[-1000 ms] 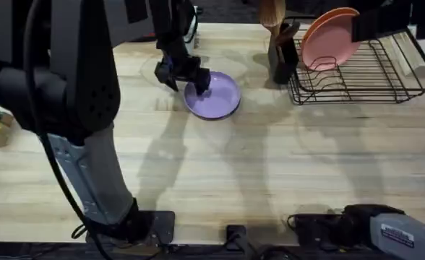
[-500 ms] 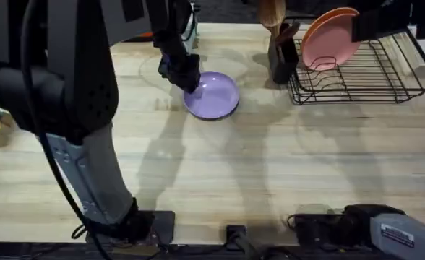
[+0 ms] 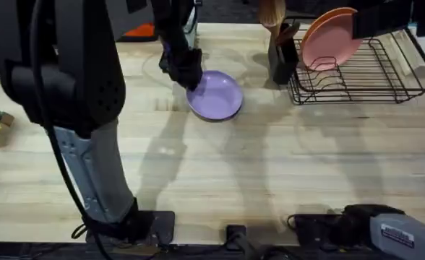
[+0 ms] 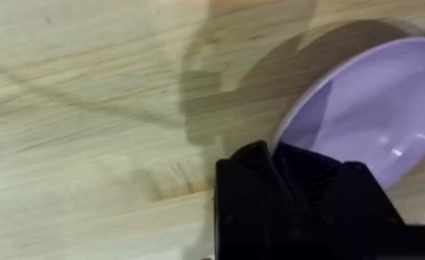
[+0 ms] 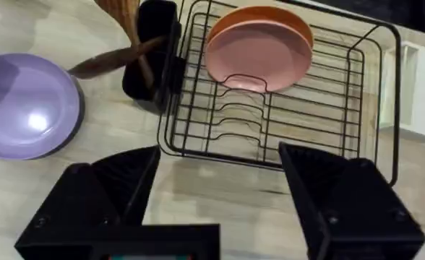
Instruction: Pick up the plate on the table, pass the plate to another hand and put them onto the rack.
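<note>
Your left gripper [image 3: 189,74] has closed in on the plate [image 3: 215,95] over the last second: a moment ago it stood off the far-left rim with its fingers spread, and now it sits right at that rim. The plate itself has slid a little to the right and toward you on the table [image 3: 270,166], so the contact is already nudging it. In the left wrist view the black fingers [image 4: 270,180] lie drawn together against the lavender edge [image 4: 371,123], and the rim seems to pass between them (you cannot quite see the lower pad under the plate, so treat the grip as probable, not proven). Judged from this, you are at the pinch stage of the pick; the plate looks tipped slightly, yet it is not yet lifted clear.

Your right gripper [image 5: 212,209] hangs with its jaws wide apart and nothing in them, looking down on the rack [image 5: 328,137], which holds a salmon plate [image 5: 259,50] and an orange one upright in its slots, with a dark utensil holder [image 5: 151,50] just beside the rack. The handover and racking remain ahead. Watch that glossy rim: a shallow pinch could slip as you raise it.
</note>
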{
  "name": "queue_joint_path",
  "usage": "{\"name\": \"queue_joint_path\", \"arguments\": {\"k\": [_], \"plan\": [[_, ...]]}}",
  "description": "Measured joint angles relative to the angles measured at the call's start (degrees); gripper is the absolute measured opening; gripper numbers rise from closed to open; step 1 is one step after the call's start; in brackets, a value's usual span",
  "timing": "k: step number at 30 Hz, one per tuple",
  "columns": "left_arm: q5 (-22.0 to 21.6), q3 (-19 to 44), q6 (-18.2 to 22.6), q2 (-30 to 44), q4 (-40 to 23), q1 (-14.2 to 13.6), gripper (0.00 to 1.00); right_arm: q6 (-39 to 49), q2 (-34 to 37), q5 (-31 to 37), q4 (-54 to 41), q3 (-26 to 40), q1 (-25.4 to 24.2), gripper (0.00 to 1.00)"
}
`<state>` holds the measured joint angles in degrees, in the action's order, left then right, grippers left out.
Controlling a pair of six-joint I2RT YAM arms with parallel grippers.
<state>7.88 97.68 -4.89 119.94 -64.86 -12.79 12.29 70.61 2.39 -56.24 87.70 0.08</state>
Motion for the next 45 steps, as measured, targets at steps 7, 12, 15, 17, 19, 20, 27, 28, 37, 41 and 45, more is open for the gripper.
{"name": "queue_joint_path", "arguments": {"k": [7, 12, 15, 17, 19, 20, 27, 28, 37, 41, 45], "plan": [[-0.89, 8.88, 0.17, 0.0, -5.42, -0.3, 0.042, 0.0, 0.02, 0.0, 1.04, 0.02, 0.0, 0.994], [-1.74, 16.4, 0.17, 0.0, -9.19, -0.3, 0.042, 0.0, 0.0, -0.02, 1.13, 0.0, 0.0, 0.994], [-1.77, 20.41, 0.17, 0.01, -10.96, -0.3, 0.041, 0.0, 0.0, -0.02, 1.13, 0.0, 0.0, 0.994], [-1.77, 23.04, 0.17, 0.0, -12.07, -0.3, 0.041, 0.0, 0.02, -0.02, 1.13, 0.0, 0.0, 0.994], [-1.77, 25.36, 0.17, 0.0, -12.99, -0.3, 0.041, -0.04, 0.0, -0.02, 1.13, 0.0, 0.0, 0.993], [-1.77, 26.52, 0.17, 0.0, -13.54, -0.3, 0.041, -0.14, 0.02, -0.02, 1.14, 0.0, 0.0, 0.994], [-1.79, 32.0, 0.28, 0.0, -18.85, -0.3, 0.041, -5.59, 0.01, -0.03, 1.02, 0.0, 0.0, 0.994], [-1.79, 32.62, 0.6, 0.0, -20.09, -0.3, 0.041, -6.46, 0.0, -0.02, 0.85, 0.01, 0.0, 0.994], [-1.92, 34.48, 4.05, 0.0, -26.21, -0.32, 0.041, -12.3, 0.0, -0.03, 0.06, 0.01, 0.56, 0.994], [-1.92, 34.48, 5.01, 0.0, -26.68, -0.58, 0.041, -14.2, 0.0, -1.19, 0.06, 0.0, 2.56, 0.993], [-1.91, 34.48, 5.87, 0.0, -26.66, -1.36, 0.041, -15.13, 0.0, -3.49, 0.06, 0.0, 4.95, 0.994]]}}
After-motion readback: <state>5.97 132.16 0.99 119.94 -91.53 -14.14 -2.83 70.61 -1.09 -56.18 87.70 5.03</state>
